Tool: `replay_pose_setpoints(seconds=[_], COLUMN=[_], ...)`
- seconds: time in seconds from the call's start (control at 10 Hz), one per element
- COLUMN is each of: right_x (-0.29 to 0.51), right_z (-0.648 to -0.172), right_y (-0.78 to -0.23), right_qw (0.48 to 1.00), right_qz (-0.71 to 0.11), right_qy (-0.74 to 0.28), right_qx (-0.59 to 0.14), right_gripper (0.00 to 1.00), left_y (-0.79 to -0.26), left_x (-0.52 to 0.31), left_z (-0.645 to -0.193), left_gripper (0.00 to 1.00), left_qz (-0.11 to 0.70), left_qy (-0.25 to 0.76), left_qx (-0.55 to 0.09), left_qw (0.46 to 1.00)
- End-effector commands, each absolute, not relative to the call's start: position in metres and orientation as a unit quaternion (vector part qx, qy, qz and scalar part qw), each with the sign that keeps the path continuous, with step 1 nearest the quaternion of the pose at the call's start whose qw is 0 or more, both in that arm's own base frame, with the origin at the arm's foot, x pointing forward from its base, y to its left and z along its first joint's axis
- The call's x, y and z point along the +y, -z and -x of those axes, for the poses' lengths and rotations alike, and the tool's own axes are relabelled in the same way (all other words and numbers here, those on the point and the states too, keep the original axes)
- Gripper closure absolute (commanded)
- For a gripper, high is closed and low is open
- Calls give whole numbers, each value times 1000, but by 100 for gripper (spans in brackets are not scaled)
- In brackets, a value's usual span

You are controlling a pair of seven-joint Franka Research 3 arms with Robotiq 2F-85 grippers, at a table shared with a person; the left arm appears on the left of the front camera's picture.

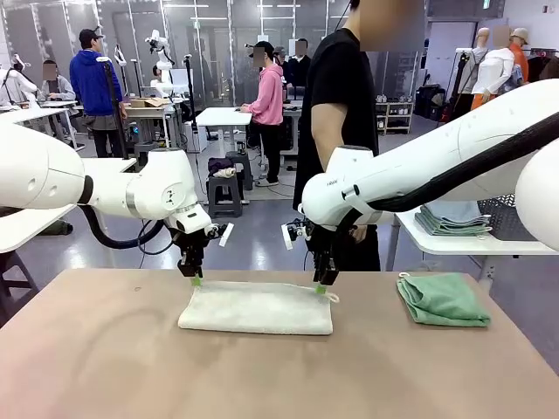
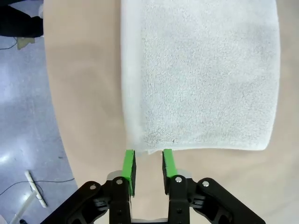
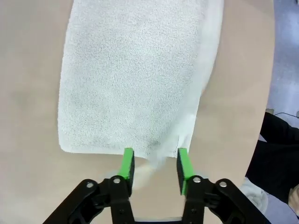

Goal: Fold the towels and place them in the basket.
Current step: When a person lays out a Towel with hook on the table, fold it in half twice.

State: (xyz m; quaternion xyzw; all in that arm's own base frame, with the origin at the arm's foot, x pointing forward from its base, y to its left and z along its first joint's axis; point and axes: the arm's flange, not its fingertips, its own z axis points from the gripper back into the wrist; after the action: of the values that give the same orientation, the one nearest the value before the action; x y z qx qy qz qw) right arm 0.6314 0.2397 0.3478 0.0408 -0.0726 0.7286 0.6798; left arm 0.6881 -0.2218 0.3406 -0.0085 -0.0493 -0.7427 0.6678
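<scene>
A cream-white towel [image 1: 256, 308] lies folded flat at the table's middle. My left gripper [image 1: 194, 279] stands at its far left corner and my right gripper [image 1: 321, 285] at its far right corner. In the left wrist view the left gripper [image 2: 148, 164] is open, its green pads just short of the towel [image 2: 201, 74] edge. The right gripper [image 3: 155, 163] is open too, with the corner of the towel [image 3: 135, 70] lying loose at its fingertips. A mint green towel [image 1: 443, 298] lies crumpled at the right. What looks like the basket's [image 1: 511, 220] dark lattice wall peeks out behind my right arm.
A person in black [image 1: 336, 96] stands at the far edge behind the towel. A white side table [image 1: 472, 244] at the right carries a stack of folded grey-blue towels [image 1: 452, 218]. Bare tabletop [image 1: 96, 349] spreads in front and to the left.
</scene>
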Motion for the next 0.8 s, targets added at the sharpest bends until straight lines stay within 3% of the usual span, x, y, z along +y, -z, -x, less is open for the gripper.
replay_pose_setpoints(seconds=[0.0,0.1,0.2,0.7], right_x=[234,234,235,245], right_z=[-631,-625,-607,-500], right_y=[-356,-363,-378,-452], right_qw=[674,675,682,797], right_qz=[-32,-31,-30,-48], right_qy=[-734,-733,-726,-596], right_qx=[-73,-75,-79,-87], right_gripper=[34,26,14,14], left_y=[-352,-362,-381,-470], left_x=[-211,-206,-198,-141], left_z=[-676,-668,-650,-566], left_gripper=[38,53,19,19], left_qz=[-19,-18,5,84], left_qy=[734,732,732,720], left_qx=[-61,-70,-84,-192], left_qw=[676,678,676,661])
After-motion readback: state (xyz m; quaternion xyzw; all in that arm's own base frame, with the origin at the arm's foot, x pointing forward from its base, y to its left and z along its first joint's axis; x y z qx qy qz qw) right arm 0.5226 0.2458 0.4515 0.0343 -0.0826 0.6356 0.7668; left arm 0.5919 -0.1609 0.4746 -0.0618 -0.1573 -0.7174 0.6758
